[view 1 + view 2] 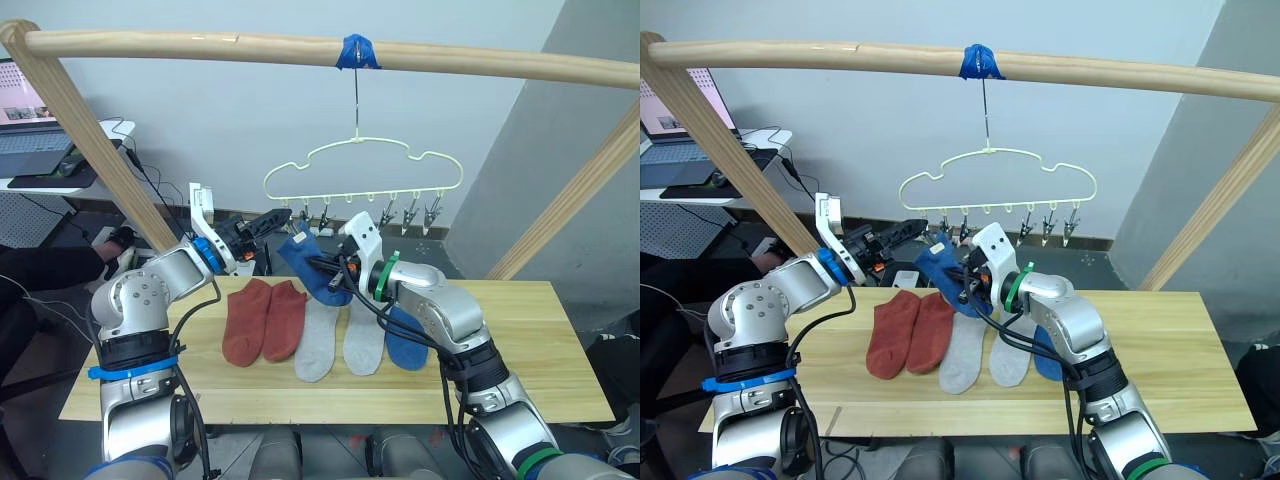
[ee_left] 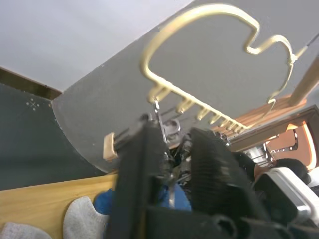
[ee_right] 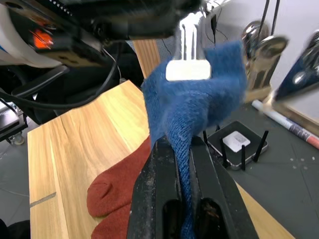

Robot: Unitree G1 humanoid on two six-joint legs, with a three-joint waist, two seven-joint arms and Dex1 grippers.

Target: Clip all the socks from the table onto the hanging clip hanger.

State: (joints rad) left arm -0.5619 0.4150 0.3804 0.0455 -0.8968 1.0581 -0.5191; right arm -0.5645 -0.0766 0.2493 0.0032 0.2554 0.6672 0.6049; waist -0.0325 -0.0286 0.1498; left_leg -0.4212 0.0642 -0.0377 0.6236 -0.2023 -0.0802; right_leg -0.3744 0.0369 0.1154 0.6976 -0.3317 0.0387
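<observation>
Up close, the right wrist view shows the right gripper [image 3: 182, 149] clenched on a blue sock [image 3: 194, 107], raised to the first clip [image 3: 188, 67] of the clip hanger [image 1: 362, 170]. The left gripper [image 1: 275, 219] is letting go of that clip. Five socks [image 1: 320, 330] lie on the table [image 1: 520, 340], partly hidden by the arms.

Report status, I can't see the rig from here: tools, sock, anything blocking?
Right tool shut on blue sock, raised to leftmost clip of clip hanger. Left tool at that clip, grip unclear. Five socks on table. Nothing blocking.
</observation>
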